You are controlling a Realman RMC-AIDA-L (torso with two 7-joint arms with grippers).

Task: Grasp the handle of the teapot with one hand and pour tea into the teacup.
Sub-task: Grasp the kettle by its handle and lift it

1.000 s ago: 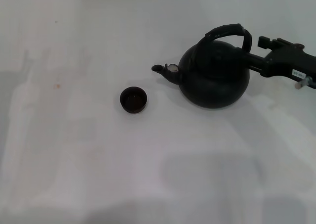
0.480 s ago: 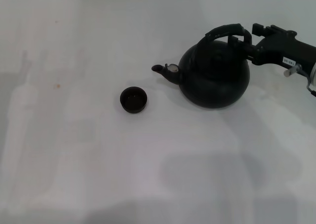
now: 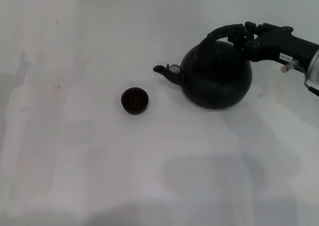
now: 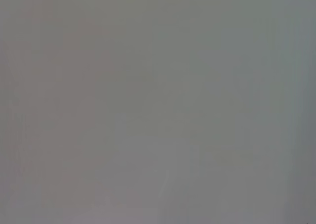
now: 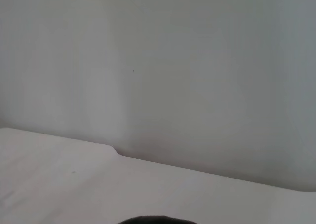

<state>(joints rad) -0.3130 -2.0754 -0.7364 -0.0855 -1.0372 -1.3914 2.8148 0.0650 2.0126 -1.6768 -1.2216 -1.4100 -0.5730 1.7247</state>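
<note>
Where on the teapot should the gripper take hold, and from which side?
Probably the handle, the bail arching clear above the teapot. Come from the robot's right, opposite the spout, where the right gripper already sits; that keeps the spout towards the teacup.

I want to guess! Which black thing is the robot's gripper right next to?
The big teapot. The right gripper is at its handle; the tiny teacup sits alone beyond the spout.

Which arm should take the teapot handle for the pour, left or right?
Right. The right tool is already at the handle atop the teapot, whose spout faces the teacup. The left arm is out of the head view, and its wrist camera shows only blank grey.
</note>
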